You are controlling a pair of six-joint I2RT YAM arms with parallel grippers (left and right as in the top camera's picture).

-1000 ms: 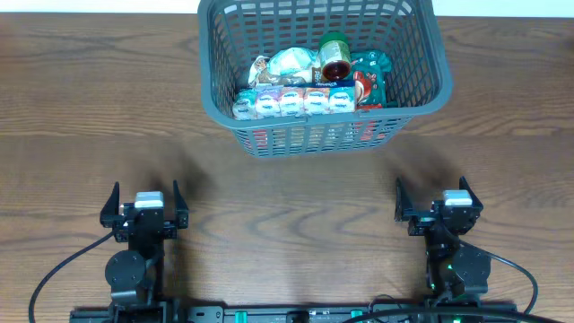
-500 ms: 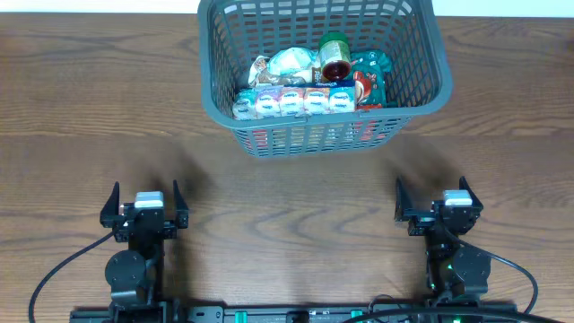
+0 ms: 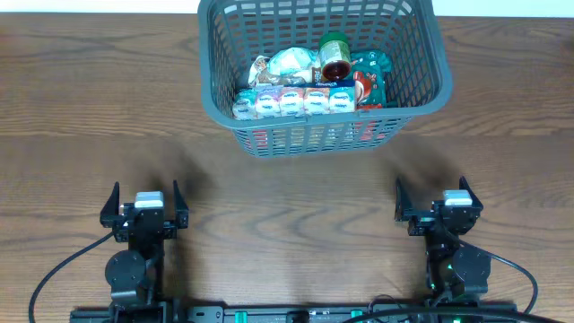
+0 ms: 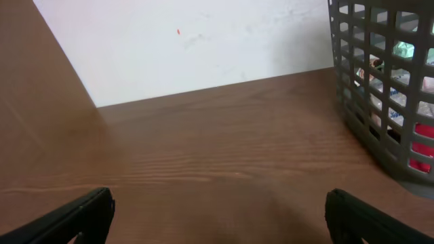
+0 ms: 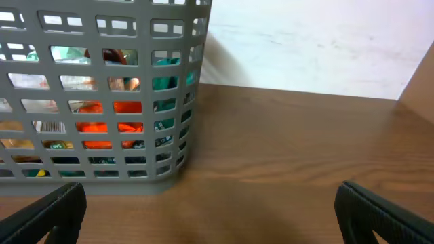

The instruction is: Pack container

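The container, a large dark grey lattice basket [image 3: 429, 63], stands at the back middle of the table. Inside it lie a row of small yoghurt cups [image 3: 291, 101], a pale bag [image 3: 289, 63], a green-lidded jar [image 3: 334, 56] and a teal and red packet [image 3: 369, 76]. It also shows in the left wrist view [image 4: 386, 81] and the right wrist view [image 5: 102, 95]. My left gripper [image 3: 145, 203] is open and empty near the front left. My right gripper [image 3: 434, 199] is open and empty near the front right. Both are well short of the basket.
The wooden table [image 3: 296, 197] stretches bare between the grippers and the basket. A white wall [image 4: 203, 41] rises behind the table's far edge.
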